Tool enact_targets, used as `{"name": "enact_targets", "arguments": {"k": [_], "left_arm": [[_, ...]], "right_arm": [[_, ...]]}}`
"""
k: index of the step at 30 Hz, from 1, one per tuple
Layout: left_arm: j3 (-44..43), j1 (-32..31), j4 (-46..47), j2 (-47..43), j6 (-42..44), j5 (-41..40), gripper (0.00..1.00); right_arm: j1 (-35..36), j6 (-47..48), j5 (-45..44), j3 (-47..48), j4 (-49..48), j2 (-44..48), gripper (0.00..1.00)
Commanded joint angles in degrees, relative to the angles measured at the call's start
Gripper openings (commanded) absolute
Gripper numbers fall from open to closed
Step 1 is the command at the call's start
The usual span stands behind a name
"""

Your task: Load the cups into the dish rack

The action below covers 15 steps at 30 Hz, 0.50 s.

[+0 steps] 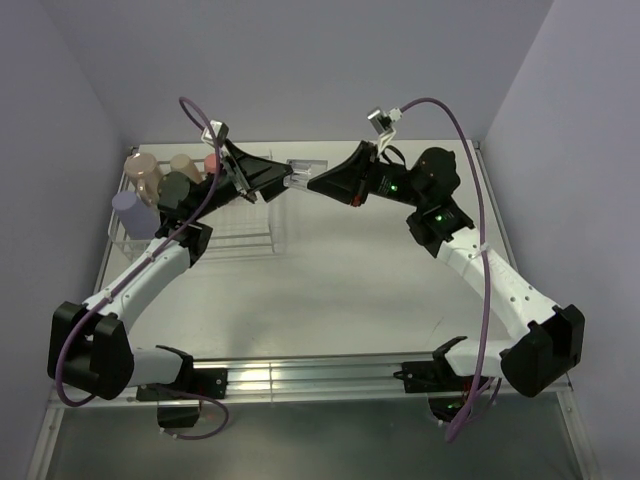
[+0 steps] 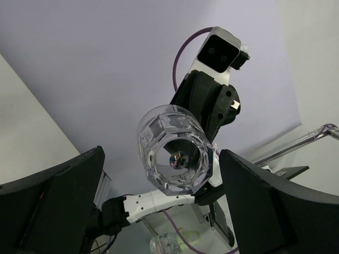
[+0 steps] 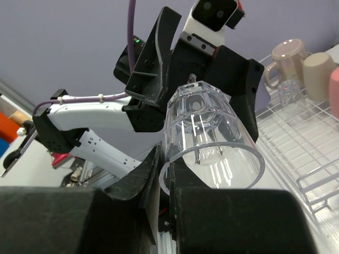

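Right jaws: clenched on the clear glass [image 3: 212,143], held in the air.
Left jaws: spread wide, with that glass between them.
Dish rack [image 1: 250,238]: cups [image 1: 150,180] clustered at its left end.

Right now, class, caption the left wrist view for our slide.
Right gripper holds a clear glass, base toward the open left gripper.

Pale lavender walls [image 1: 300,60] close in a white surface [image 1: 350,290] on three sides. A metal rail [image 1: 310,378] runs along its near edge. The light is soft and even, possibly from overhead.
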<state>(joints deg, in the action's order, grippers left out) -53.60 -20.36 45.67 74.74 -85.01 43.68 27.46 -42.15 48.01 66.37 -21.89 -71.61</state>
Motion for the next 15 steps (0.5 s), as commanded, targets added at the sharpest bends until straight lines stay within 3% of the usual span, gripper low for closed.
{"name": "enact_targets", "arguments": {"k": [1, 4, 9, 12, 15], "left_arm": [[-1.77, -0.38, 3.28, -0.03, -0.33, 0.44, 0.99], [-1.59, -0.82, 3.37, -0.30, -0.33, 0.53, 0.96], [-1.15, -1.35, 3.11, -0.39, 0.02, 0.97, 0.76], [-1.24, -1.61, 2.67, -0.38, 0.29, 0.79, 0.72], [-1.24, -1.61, 1.97, -0.47, 0.81, 0.62, 0.58]], "right_arm": [[0.84, 0.84, 0.42, -0.10, -3.69, 0.07, 0.00], [1.01, 0.84, 0.24, -0.54, -3.60, -0.02, 0.00], [1.45, 2.60, -0.02, -0.19, -2.19, -0.37, 0.00], [1.72, 3.30, -0.37, 0.08, -1.14, -0.46, 0.00], [1.98, 3.57, -0.11, 0.08, -0.88, -0.54, 0.00]]}}
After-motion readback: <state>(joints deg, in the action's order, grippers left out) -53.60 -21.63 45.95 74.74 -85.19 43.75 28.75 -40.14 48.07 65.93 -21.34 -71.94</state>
